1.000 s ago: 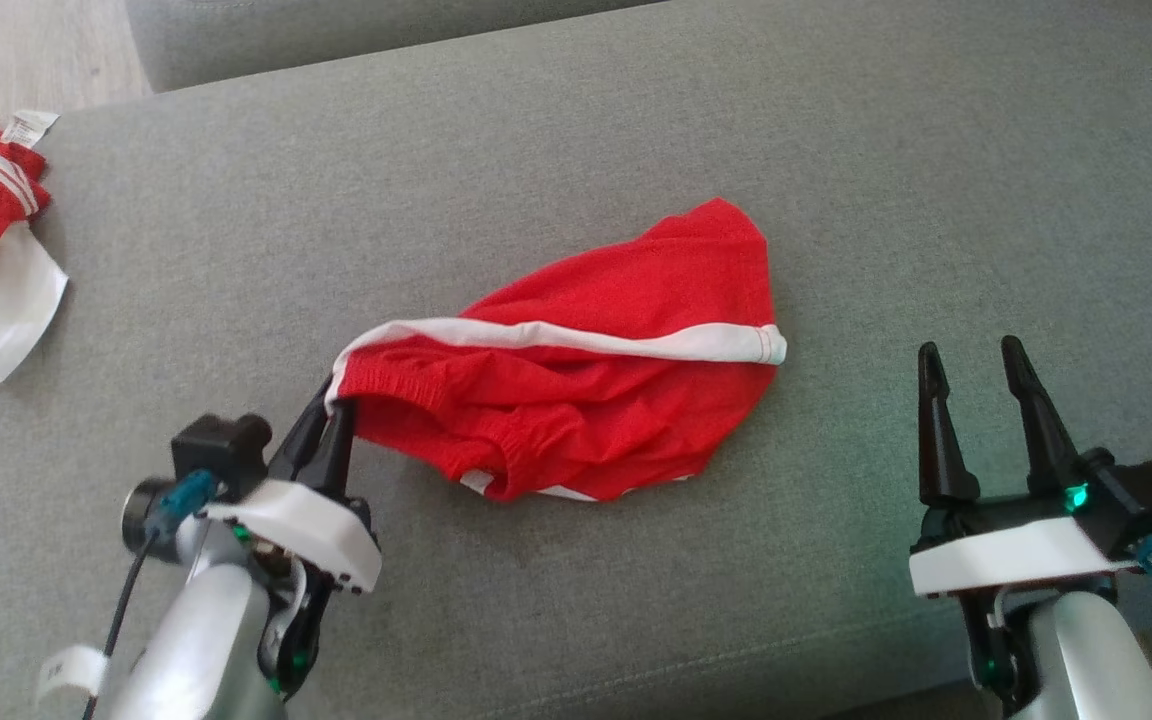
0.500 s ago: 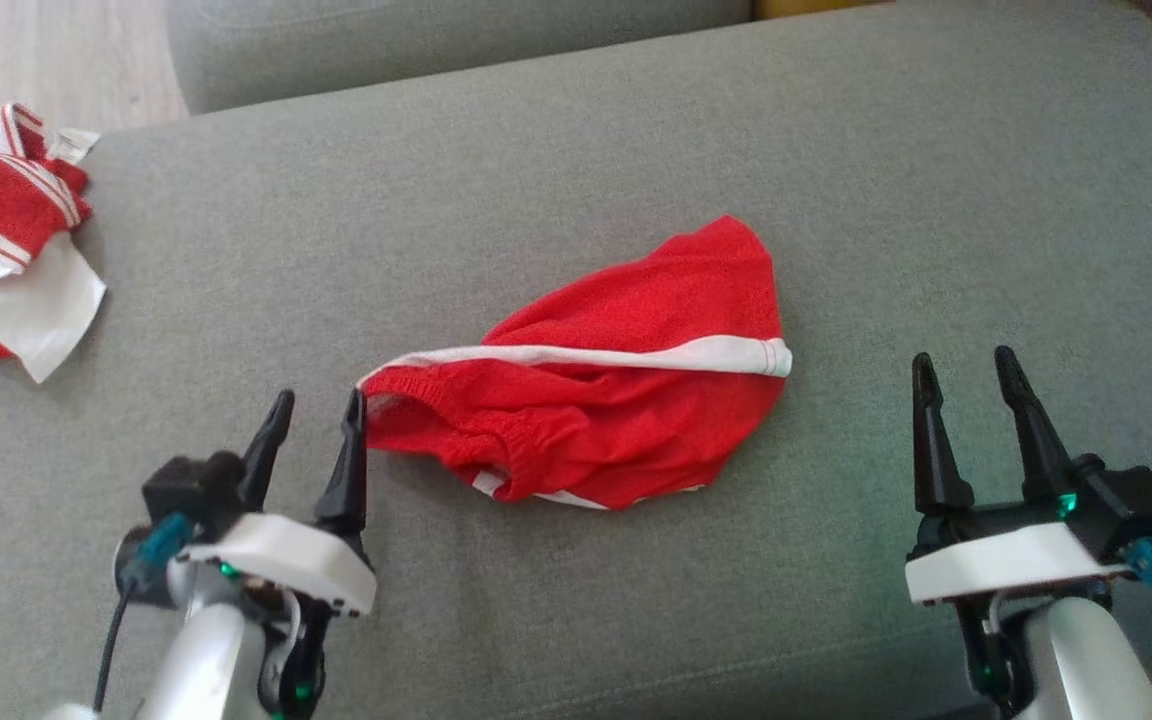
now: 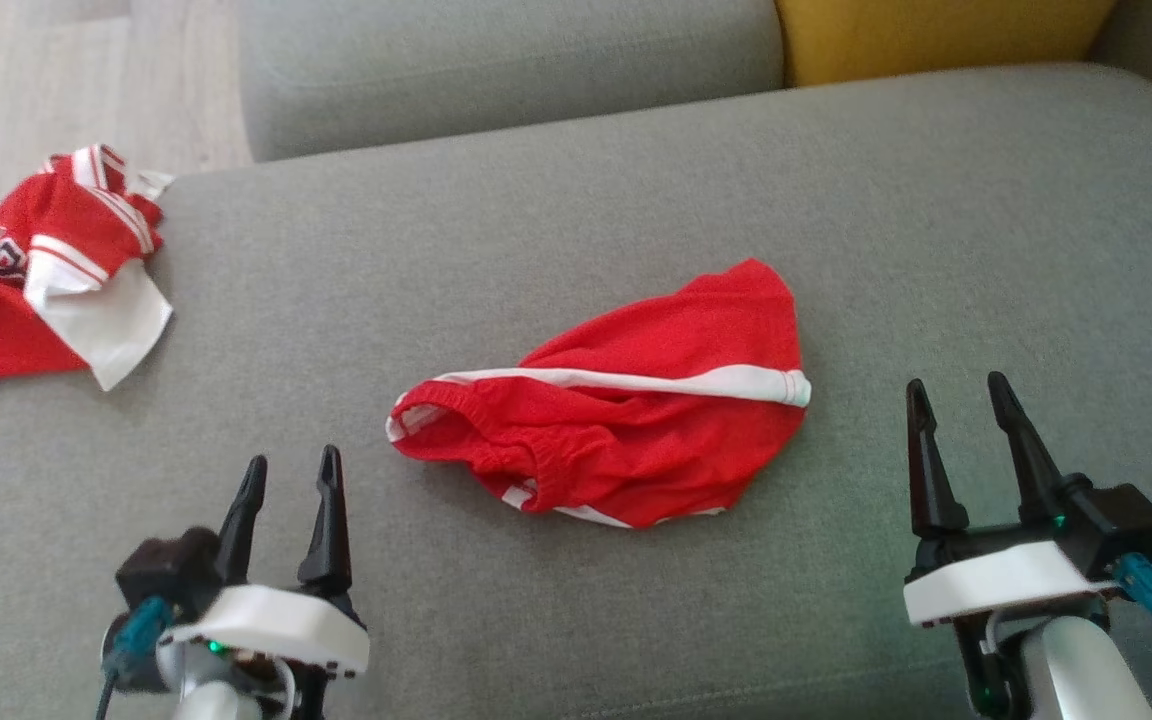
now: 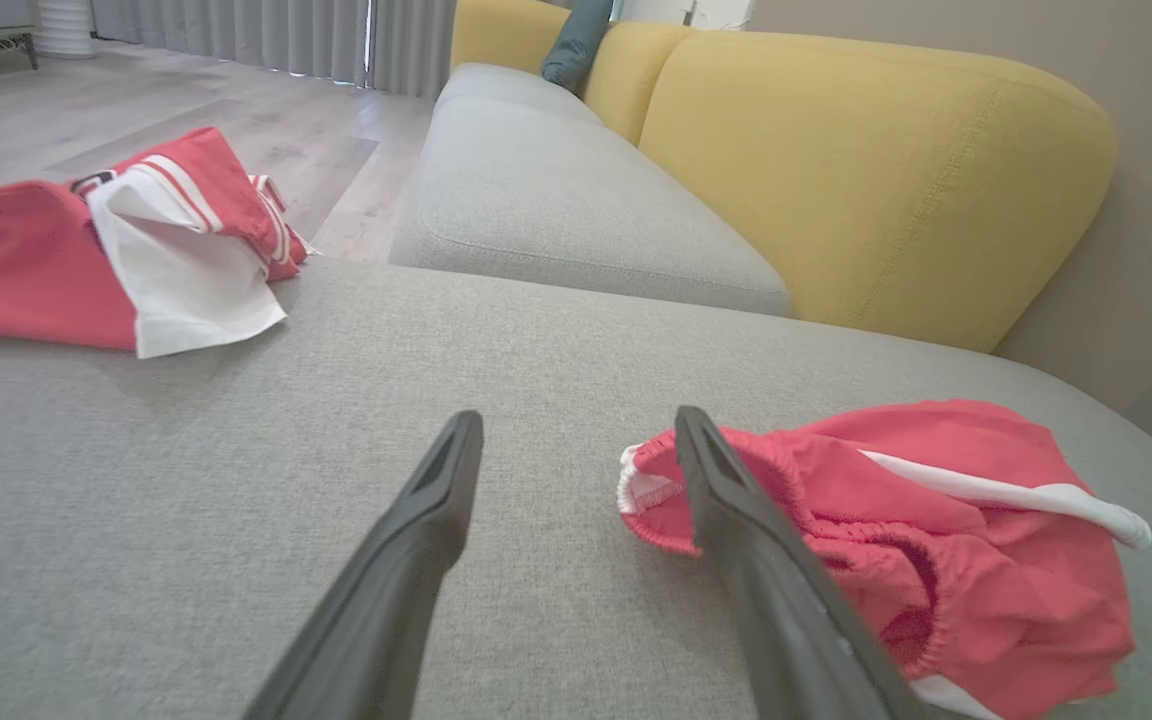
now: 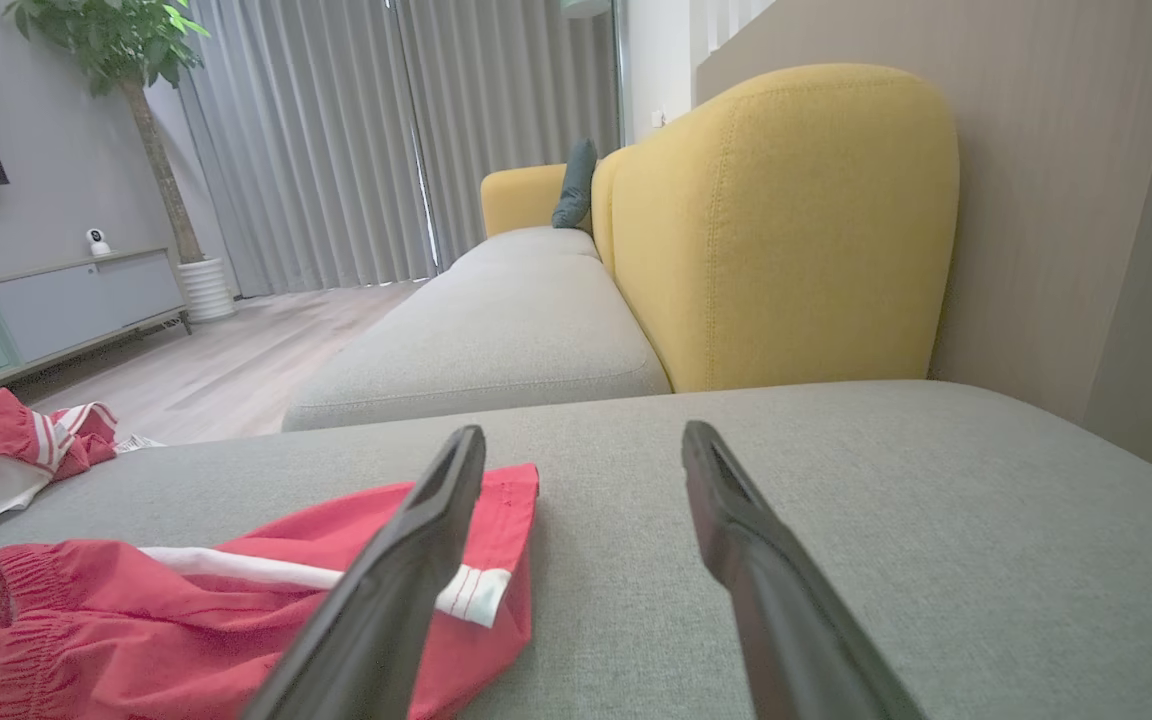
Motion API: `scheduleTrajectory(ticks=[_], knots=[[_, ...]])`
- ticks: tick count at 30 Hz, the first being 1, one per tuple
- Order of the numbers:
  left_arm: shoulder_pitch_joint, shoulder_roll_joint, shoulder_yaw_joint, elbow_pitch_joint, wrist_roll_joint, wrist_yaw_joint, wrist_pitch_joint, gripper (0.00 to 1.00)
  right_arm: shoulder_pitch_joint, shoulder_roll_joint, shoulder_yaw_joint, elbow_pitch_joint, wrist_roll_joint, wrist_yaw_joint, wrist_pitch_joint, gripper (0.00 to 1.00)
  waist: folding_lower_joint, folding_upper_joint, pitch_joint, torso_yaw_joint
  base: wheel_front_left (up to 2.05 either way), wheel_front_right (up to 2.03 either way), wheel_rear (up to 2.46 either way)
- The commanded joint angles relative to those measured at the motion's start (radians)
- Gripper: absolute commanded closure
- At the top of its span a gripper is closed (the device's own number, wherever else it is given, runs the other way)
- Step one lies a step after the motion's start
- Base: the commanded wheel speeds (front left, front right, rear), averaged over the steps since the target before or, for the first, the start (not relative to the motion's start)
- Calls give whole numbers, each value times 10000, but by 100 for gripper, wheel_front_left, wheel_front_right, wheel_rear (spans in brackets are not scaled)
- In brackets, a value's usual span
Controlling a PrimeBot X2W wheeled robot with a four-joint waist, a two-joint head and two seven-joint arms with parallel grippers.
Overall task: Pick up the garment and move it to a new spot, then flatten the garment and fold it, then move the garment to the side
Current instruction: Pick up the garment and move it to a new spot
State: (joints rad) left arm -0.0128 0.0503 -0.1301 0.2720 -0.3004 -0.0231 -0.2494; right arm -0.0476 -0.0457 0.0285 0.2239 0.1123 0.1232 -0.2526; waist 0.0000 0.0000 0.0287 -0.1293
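The garment is a pair of red shorts with a white side stripe, lying crumpled in the middle of the grey cushion. Its elastic waistband points toward my left gripper, which stands open and empty a short way to its lower left. In the left wrist view the garment lies just right of the right finger. My right gripper is open and empty, off the garment's right end. The right wrist view shows the garment at lower left, behind the left finger.
A second red and white garment lies bunched at the cushion's far left edge, next to the wooden floor. Behind the grey cushion are another grey seat and a yellow backrest.
My left gripper has opened, let go of the garment's waistband and drawn back toward me. The garment's lifted corner has dropped onto the cushion. The head camera has tilted up.
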Motion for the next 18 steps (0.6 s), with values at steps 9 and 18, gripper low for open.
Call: scheduleTrajectory(ticks=[9, 18], knots=[[492, 2, -256, -1179, -282, 686, -124, 0, 208, -45, 109, -361, -125, 75, -92, 0, 0, 0, -365, 451, 0, 0, 0], [700, 0, -502, -1552, -147, 966, -124, 0, 298, -45, 170, -348, -106, 75, -92, 0, 0, 0, -334, 598, 0, 0, 0]])
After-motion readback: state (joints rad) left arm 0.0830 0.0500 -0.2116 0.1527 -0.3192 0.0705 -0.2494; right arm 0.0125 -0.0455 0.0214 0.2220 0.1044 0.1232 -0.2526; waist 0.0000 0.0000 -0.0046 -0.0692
